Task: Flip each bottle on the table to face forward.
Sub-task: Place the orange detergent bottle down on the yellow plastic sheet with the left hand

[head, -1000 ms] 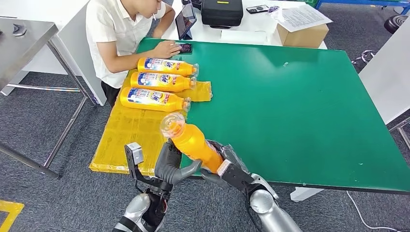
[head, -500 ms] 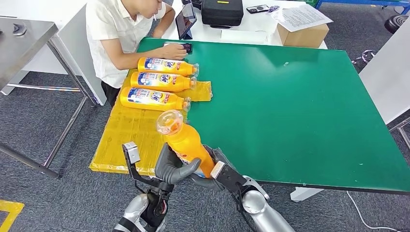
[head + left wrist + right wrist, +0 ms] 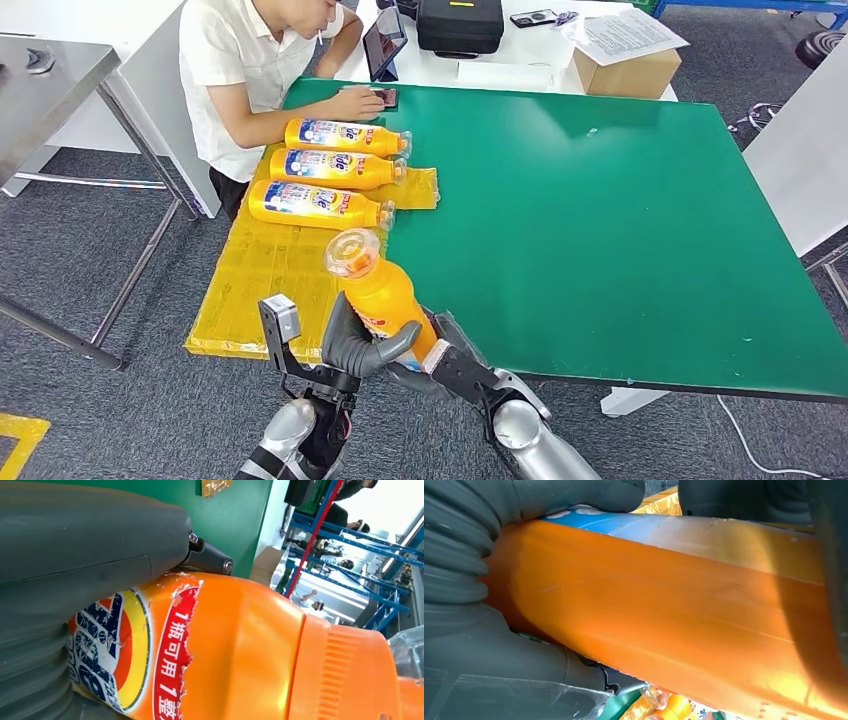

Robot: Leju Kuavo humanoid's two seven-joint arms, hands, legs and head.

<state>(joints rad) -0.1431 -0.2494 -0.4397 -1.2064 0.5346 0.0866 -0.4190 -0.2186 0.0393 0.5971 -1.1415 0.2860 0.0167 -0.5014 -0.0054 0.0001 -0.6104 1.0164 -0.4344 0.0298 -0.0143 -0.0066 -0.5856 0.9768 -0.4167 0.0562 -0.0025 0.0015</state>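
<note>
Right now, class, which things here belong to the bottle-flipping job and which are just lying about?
Job: held bottle, left hand, right hand, three lying bottles, yellow sheet.
Lying about: tablet, black case, cardboard box, papers.

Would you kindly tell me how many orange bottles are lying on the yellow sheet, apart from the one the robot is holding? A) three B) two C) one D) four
A: three orange bottles lie side by side on the yellow sheet, labels up, while the left hand and right hand hold a fourth bottle at the table's near edge.
</note>
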